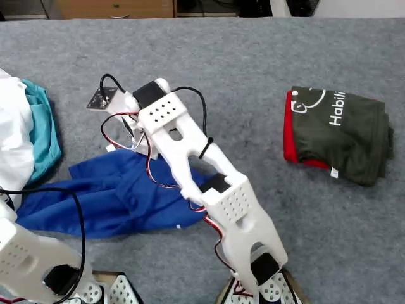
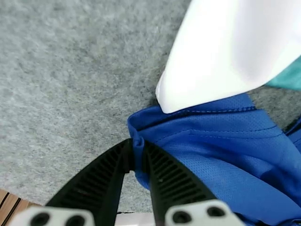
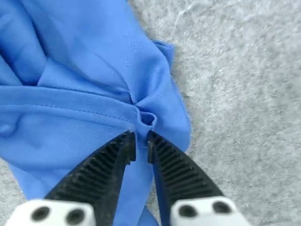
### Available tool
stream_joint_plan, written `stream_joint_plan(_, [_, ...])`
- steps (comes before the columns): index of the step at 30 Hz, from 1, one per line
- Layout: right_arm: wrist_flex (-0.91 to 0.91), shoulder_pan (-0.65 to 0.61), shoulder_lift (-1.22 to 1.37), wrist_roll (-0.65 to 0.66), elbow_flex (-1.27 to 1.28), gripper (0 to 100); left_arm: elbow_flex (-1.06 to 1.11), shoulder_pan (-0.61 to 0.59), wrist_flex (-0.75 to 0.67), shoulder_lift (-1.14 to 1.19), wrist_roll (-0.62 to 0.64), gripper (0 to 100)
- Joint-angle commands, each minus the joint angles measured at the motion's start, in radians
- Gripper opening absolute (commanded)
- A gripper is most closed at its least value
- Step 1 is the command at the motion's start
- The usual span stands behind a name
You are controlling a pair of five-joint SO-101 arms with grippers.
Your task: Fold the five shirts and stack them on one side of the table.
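Between the ribbed black jaws of the left gripper [image 2: 136, 148] sits a hemmed corner of the blue shirt [image 2: 225, 160], the jaws drawn narrow and pinching the cloth. Just beyond this gripper's tips, a white shirt [image 2: 235, 47] overlaps the blue fabric, and a strip of teal shirt [image 2: 290, 77] peeks out from under the white one, farther from the gripper. To the other side of the tips lies bare grey table covering [image 2: 61, 70]. The right gripper [image 3: 141, 140] is likewise closed narrow, its jaws nipping a small bunched fold at another edge of the same blue shirt, with most of the cloth spreading away ahead of it and to one side, and grey covering on the other. From the high view, the right arm [image 1: 190, 158] stretches from the near edge across the blue shirt, which lies crumpled and unfolded beneath it. Well apart from both grippers, on the far side of the right arm, rests a folded dark green shirt [image 1: 345, 136] on top of a red shirt [image 1: 290, 136].
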Motion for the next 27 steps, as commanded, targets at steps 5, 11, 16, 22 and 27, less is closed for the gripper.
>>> stream_joint_plan(5, [-0.038, 0.008, -0.01, -0.005, -0.076, 0.5, -0.008, -0.009, -0.006, -0.016, -0.006, 2])
stream_joint_plan(11, [-0.037, 0.01, -0.007, -0.005, -0.17, 0.4, -0.012, -0.006, -0.008, -0.016, -0.006, 2])
stream_joint_plan(16, [-0.037, 0.056, -0.007, 0.003, -0.237, 0.2, -0.028, 0.018, -0.006, -0.016, -0.003, 2])
stream_joint_plan(22, [-0.103, 0.154, -0.004, 0.029, -0.283, 0.2, -0.186, 0.143, -0.002, -0.015, 0.101, 2])
stream_joint_plan(27, [-0.215, 0.239, -0.002, 0.052, -0.275, 0.2, -0.302, 0.358, -0.002, -0.013, 0.192, 2])
